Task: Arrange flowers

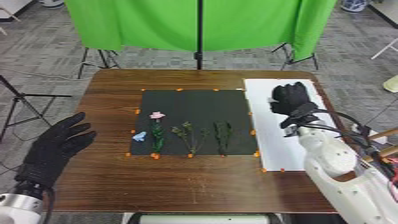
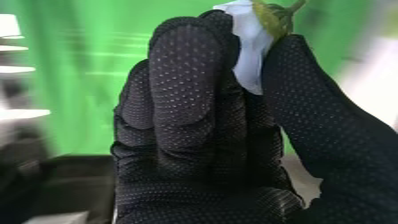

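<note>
By the table's point(image 1: 178, 187) 9 o'clock edge, your left robot hand point(image 1: 49, 147) is relaxed, fingers loosely extended. Farther in, on the black mat point(image 1: 209, 100), you have a blue flower point(image 1: 139, 136) at 8 o'clock, green stems point(image 1: 223, 137) at 5 and a pink flower point(image 1: 156, 115) at 10. Between 1 and 2 o'clock, over the white sheet point(image 1: 280, 152), your right robot hand point(image 1: 289, 100) pinches a light blue flower point(image 2: 253, 47) between thumb and fingers, petals toward the palm.
</note>
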Controlling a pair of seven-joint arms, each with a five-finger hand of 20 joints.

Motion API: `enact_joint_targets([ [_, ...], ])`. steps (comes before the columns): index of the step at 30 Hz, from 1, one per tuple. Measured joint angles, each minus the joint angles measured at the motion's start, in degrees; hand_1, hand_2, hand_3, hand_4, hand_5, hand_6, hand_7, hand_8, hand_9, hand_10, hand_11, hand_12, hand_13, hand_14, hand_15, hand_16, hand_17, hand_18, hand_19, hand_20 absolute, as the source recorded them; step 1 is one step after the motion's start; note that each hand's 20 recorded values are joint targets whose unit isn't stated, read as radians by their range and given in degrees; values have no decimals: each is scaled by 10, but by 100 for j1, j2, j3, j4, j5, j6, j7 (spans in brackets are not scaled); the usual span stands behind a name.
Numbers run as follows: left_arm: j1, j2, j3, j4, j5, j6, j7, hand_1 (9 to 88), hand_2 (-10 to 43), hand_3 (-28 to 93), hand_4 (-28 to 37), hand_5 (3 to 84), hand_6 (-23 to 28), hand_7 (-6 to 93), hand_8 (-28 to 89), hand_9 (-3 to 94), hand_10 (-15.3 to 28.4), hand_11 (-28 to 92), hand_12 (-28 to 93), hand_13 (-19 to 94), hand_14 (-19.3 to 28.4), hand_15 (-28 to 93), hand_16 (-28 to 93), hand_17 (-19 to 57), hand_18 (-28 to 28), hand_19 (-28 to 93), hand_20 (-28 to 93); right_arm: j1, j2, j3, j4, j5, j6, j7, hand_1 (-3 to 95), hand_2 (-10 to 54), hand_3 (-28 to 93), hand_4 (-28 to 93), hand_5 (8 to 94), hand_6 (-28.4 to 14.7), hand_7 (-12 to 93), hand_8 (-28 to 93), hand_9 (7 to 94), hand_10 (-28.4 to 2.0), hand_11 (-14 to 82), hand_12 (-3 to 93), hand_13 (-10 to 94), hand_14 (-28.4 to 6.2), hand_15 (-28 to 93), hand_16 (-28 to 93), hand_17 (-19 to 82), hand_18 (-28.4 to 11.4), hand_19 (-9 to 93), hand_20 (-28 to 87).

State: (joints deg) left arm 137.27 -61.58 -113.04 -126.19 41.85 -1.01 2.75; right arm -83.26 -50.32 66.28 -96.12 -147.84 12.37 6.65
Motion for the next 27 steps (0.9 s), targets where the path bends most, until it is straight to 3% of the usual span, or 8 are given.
enact_joint_targets([
  [4, -29, 0, 37, 1, 0, -1, -21, 270, -4, 721, -230, 339, 23, 283, -135, 292, 127, 318, 144, 257, 152, 443, -9, -50, 227, 503, 87, 819, -594, -675, 170, -5, -589, -988, 482, -95, 848, -283, 777, 34, 353, -93, 920, -16, 112, 444, 848, 7, 405, 361, 309, -148, 745, 392],
  [8, -101, 6, 92, 9, 0, -1, -59, 270, -4, 721, -230, 339, 23, 282, -135, 292, 127, 317, 144, 257, 152, 443, -9, -50, 227, 503, 86, 1509, -1211, -1365, 471, -214, -1172, -1358, 480, -95, 845, -283, 768, 36, 361, -98, 917, -14, 112, 444, 844, 9, 404, 360, 309, -147, 744, 393],
  [15, -156, 6, 135, 10, 1, 0, -83, 270, -3, 721, -230, 340, 23, 282, -135, 293, 127, 318, 144, 257, 152, 443, -9, -50, 227, 503, 87, 1820, -1963, -1806, 613, -826, -1216, -1531, 480, -95, 844, -283, 763, 37, 372, -106, 911, -14, 111, 442, 837, 9, 406, 362, 305, -147, 741, 395],
  [27, -130, 6, 136, 9, 3, -1, -84, 270, -3, 720, -230, 339, 22, 285, -135, 292, 127, 319, 144, 257, 152, 442, -9, -50, 227, 502, 87, 1814, -2075, -2037, 889, -1105, -1307, -1592, 469, -95, 834, -283, 738, 38, 397, -114, 891, -14, 117, 446, 811, 8, 426, 367, 290, -151, 742, 407],
])
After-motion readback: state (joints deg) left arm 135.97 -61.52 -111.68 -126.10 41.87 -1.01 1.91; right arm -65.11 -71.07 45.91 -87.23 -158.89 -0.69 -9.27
